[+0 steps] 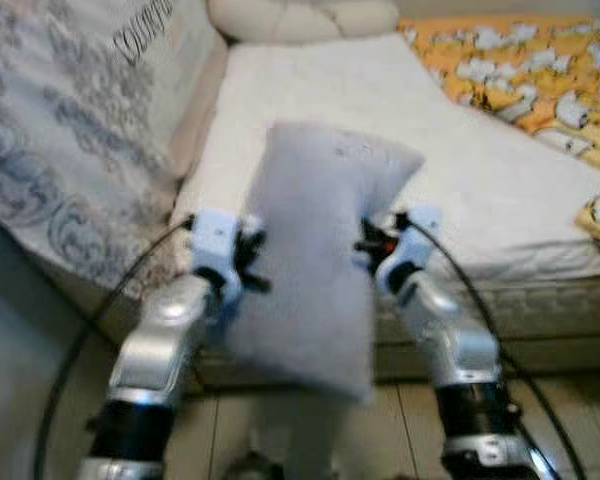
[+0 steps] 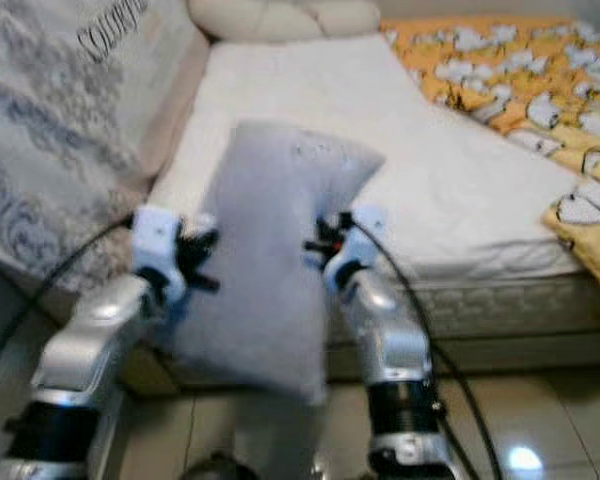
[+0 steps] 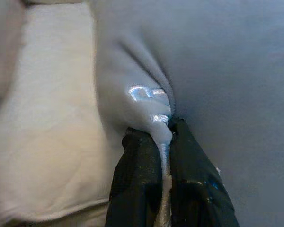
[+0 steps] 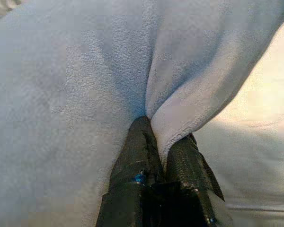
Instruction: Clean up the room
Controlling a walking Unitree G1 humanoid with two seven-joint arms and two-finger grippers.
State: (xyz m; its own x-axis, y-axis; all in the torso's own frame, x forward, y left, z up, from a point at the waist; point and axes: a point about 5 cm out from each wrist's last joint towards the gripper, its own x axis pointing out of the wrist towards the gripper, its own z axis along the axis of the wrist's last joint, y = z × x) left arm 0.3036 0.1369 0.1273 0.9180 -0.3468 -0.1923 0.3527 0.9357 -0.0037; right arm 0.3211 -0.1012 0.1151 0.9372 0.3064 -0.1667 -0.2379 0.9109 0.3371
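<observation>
Left eye view shows a grey pillow (image 1: pixel 315 250) held up in the air at the foot of a bed (image 1: pixel 460 180), pinched on both sides. Its long axis runs nearly upright, tilted so the top leans toward 1 o'clock and the lower end hangs toward 6 o'clock over the tiled floor (image 1: pixel 570 410). The left gripper (image 3: pixel 164 137) is clamped on a fold of the pillow's edge at 9 o'clock, fingers (image 3: pixel 135 175) squeezed together with cloth between them. The right gripper (image 4: pixel 163 146) pinches a fold at the 3 o'clock edge the same way. Behind the pillow lies the white mattress, with an orange patterned blanket (image 1: pixel 520 70) at 1 to 2 o'clock and a cream cushion (image 1: pixel 300 18) at 12 o'clock. A grey patterned cover (image 1: pixel 70 130) hangs at 10 o'clock.
</observation>
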